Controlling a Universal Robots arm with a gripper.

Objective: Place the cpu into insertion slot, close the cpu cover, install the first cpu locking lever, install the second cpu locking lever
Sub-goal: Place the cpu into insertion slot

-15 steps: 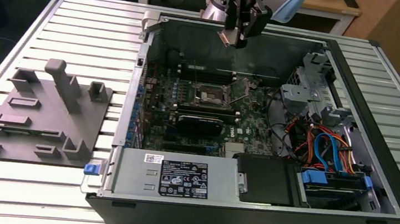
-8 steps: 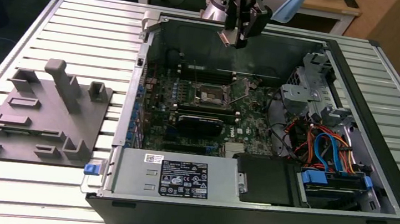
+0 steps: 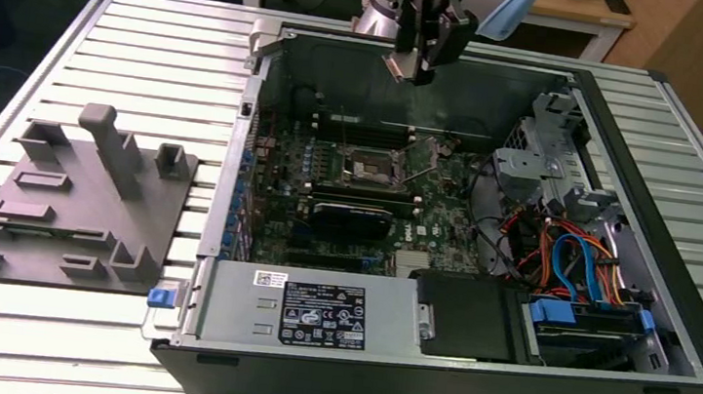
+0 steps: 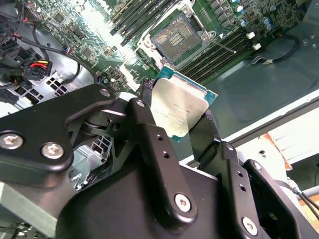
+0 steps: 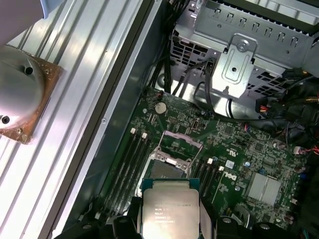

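My gripper point(image 3: 411, 70) hangs above the back of the open computer case, shut on the cpu point(image 3: 400, 68). In both wrist views the cpu point(image 4: 179, 107) point(image 5: 169, 209) is a square silver-topped chip with a green edge, clamped by its sides between the black fingers point(image 4: 144, 129). Well below it on the green motherboard point(image 3: 328, 170) lies the insertion slot point(image 3: 372, 167) point(image 4: 177, 40) point(image 5: 168, 170), its dark centre bare. The cpu cover point(image 5: 178, 142) stands swung up at the slot's right side in the exterior view. A thin locking lever point(image 4: 224, 47) sticks out beside the slot.
The case point(image 3: 656, 288) lies on a slatted metal table point(image 3: 159, 40). Inside are a black card point(image 3: 349, 218), a power supply point(image 3: 313, 316), a drive cage point(image 3: 539, 158) and coloured cables point(image 3: 567, 259). A grey fixture block point(image 3: 77, 198) sits at the exterior view's left.
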